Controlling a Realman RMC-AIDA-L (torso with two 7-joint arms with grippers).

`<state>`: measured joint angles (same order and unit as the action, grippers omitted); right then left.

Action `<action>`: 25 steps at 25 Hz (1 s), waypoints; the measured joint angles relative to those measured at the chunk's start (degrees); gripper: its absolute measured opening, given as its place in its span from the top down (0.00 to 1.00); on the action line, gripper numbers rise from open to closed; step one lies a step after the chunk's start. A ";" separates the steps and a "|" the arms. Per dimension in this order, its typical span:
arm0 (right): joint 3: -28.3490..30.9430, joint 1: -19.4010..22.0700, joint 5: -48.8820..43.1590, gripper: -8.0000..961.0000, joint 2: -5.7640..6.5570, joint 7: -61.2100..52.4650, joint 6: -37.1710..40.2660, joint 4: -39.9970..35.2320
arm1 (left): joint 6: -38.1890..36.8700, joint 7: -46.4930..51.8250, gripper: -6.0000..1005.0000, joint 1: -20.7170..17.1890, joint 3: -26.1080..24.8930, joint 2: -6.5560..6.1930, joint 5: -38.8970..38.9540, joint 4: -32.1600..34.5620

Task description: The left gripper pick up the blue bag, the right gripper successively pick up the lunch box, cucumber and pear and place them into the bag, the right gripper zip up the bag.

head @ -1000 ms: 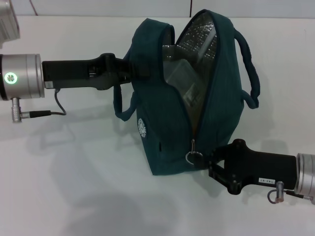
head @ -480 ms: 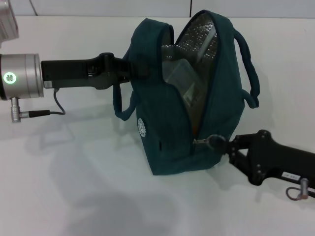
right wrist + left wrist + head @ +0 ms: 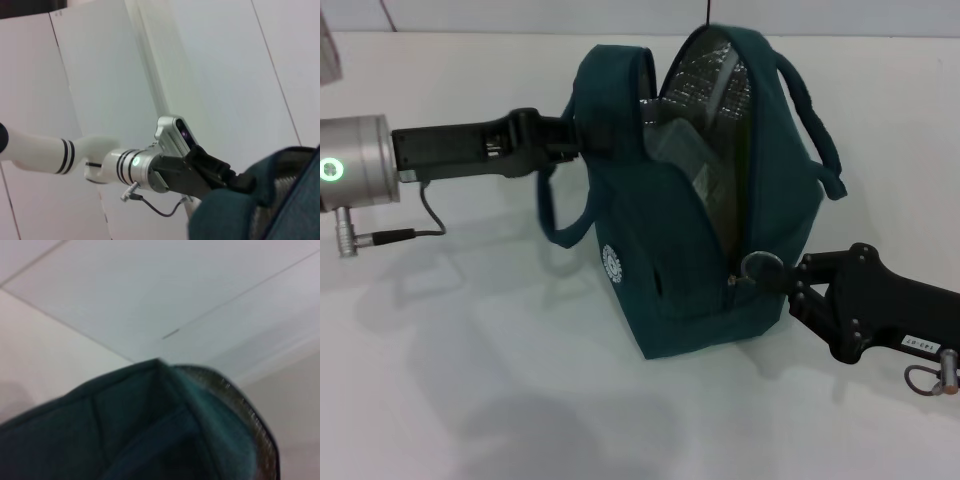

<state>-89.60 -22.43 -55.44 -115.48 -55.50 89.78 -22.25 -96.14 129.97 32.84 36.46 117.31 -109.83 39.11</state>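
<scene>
Zipping stage, by the look of it. Blue bag upright on the white table, mouth gaping along its upper part, silver lining and a clear lunch box visible inside; cucumber and pear not visible, presumably deeper in. Left gripper at the bag's upper left edge, clamped on the fabric beside the near handle, steadying the bag. Right gripper low at the bag's front corner, right at the zipper pull, seemingly pinching the pull or its ring, though exact finger closure cannot be told for sure.

To do this well: pull along the line of the zipper, up and over the top seam, never away from the bag. Keep the left hold firm and taut so the 2 zipper edges meet. Move slowly round the curve; watch for lining catching in the teeth and for the pull slipping out.
</scene>
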 joint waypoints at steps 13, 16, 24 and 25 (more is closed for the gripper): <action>0.05 -1.23 3.31 0.98 -0.20 1.83 0.91 -1.63 | -0.64 -17.01 0.65 -5.12 0.15 0.86 10.40 0.00; 0.05 -1.79 4.16 0.98 -0.23 2.62 1.36 -2.92 | -1.73 -20.78 0.60 -6.95 0.30 0.89 13.07 0.00; 0.10 -4.63 9.77 0.98 -0.34 4.77 0.99 -3.64 | -7.07 -30.42 0.24 -10.94 0.06 1.80 16.60 -0.10; 0.13 -5.14 10.73 0.98 -0.39 5.26 0.81 -3.64 | -7.62 -31.38 0.19 -11.20 0.06 1.86 16.79 -0.14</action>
<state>-89.48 -27.57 -44.71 -115.87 -50.24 90.59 -25.89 -103.76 98.59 21.63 36.52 119.17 -93.04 38.97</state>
